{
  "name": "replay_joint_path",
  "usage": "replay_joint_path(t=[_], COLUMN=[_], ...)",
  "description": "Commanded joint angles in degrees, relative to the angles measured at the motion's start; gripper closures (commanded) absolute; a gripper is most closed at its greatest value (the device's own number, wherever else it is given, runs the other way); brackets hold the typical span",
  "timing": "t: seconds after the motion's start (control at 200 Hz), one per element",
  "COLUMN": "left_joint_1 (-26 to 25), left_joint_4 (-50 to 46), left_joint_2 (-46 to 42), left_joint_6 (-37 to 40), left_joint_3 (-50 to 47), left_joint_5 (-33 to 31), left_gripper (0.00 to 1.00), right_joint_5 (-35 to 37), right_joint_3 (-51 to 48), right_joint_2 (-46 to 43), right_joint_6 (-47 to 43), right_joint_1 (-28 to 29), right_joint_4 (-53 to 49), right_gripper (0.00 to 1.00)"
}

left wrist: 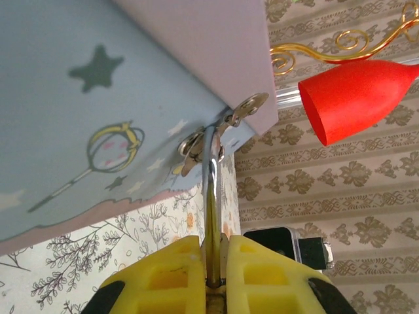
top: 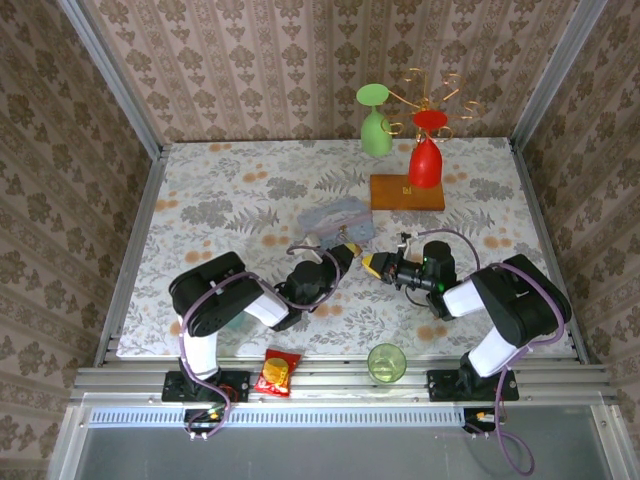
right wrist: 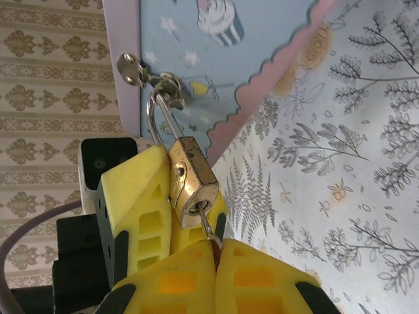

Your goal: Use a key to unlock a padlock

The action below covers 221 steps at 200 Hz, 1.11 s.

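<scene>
Your left gripper [left wrist: 214,255] is clenched on the padlock [right wrist: 193,180]. In its wrist view the two yellow fingers [left wrist: 167,268] press together around the silvery shackle [left wrist: 211,190], which rises straight up from between them. The shackle is threaded through the metal hasp [left wrist: 219,127] on the pale blue tin [left wrist: 98,98], so the padlock hangs just off the tin's edge, near the middle of the flowered table [top: 220,200].

From your right wrist camera you see the brass body tilted, its keyhole end turned toward the lens, lying against a yellow finger of the left gripper. Your right gripper [right wrist: 215,255] is clamped tight on the key [right wrist: 207,226]. A thin silvery length of it runs from the fingertips into the keyhole, and the rest is hidden between the pads. You cannot tell from these views whether the shackle has sprung free of the body.

In the overhead view the two grippers meet tip to tip just in front of the tin. Behind it stands a wooden block [top: 407,192] with a gold wire rack [top: 430,95], and a red glass [top: 425,160] and a green glass [top: 376,130] hang upside down from the rack. At the near edge you have a snack packet [top: 278,372] and a green cup [top: 386,362]
</scene>
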Motion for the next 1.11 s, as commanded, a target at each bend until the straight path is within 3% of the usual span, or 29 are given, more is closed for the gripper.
replay_joint_path(t=[0.0, 0.28, 0.59, 0.78, 0.935, 1.045, 1.1], left_joint_1=[-3.1, -2.4, -2.3, -3.1, -3.8, -3.8, -3.8], left_joint_4=[0.6, 0.5, 0.6, 0.3, 0.7, 0.9, 0.8], left_joint_2=[1.4, 2.7, 2.3, 0.1, 0.0, -0.9, -1.3], left_joint_6=[-0.4, -0.2, -0.6, 0.0, -0.4, 0.7, 1.1], left_joint_3=[2.6, 2.5, 2.0, 2.4, 1.9, 1.7, 2.0], left_joint_5=[13.2, 13.3, 13.7, 14.4, 13.1, 13.1, 13.1], left_gripper=[0.90, 0.85, 1.00, 1.00, 1.00, 1.00, 1.00], right_joint_5=[-3.7, -3.6, -2.3, 0.0, -3.1, -9.7, -11.6], right_joint_3=[0.9, 1.2, 0.3, 0.6, 2.3, 2.5, 3.2], right_joint_2=[-3.2, -5.1, -4.9, -6.9, -8.0, -4.3, -2.4], right_joint_6=[-5.1, -8.8, -10.1, -13.6, -13.2, -6.0, -4.3], right_joint_1=[2.9, 3.1, 2.6, 0.7, -2.9, -5.9, -6.0], right_joint_4=[3.6, -2.5, -2.3, -6.9, -9.0, 0.1, 0.0], right_gripper=[1.00, 1.00, 1.00, 1.00, 1.00, 1.00, 1.00])
